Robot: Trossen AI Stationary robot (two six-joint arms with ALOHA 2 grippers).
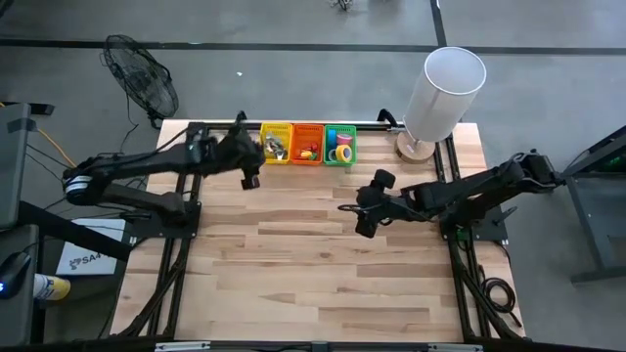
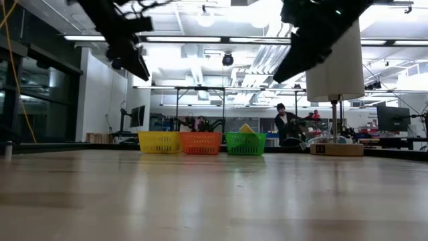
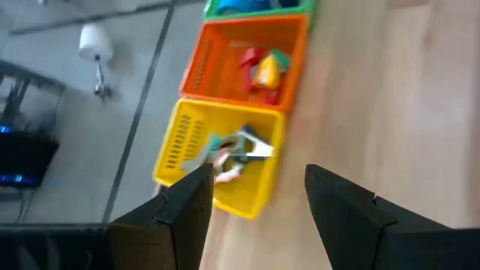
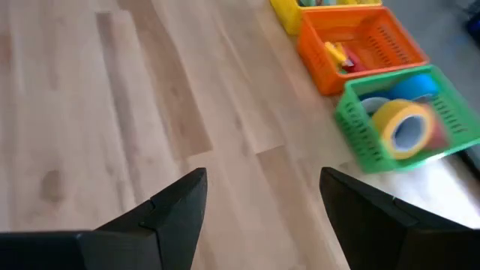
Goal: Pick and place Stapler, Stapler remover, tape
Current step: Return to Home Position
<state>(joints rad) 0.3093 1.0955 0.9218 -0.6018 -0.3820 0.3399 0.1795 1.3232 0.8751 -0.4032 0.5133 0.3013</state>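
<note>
Three baskets: yellow (image 3: pixel 180 142), orange (image 3: pixel 217 67) and green (image 4: pixel 360 135), in a row at far desk (image 1: pixel 293 274) edge.
Tape (image 4: pixel 401 124): inside green basket, ahead of right gripper (image 4: pixel 262 172), well apart.
Staple removers (image 3: pixel 240 146): inside yellow basket, near left gripper (image 3: pixel 256 171).
Left gripper: above desk, spread wide, empty.
Right gripper: over mid-desk, spread wide, empty.
Next move: probably a retreat from baskets, no grasp needed.

Fingers (image 3: pixel 187 217) apart nr yellow basket (image 3: pixel 180 142) (orange basket (image 3: pixel 206 64) touching it).

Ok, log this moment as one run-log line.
left gripper: open, empty, near yellow basket | right gripper: open, empty, over table | tape: in green basket
</note>
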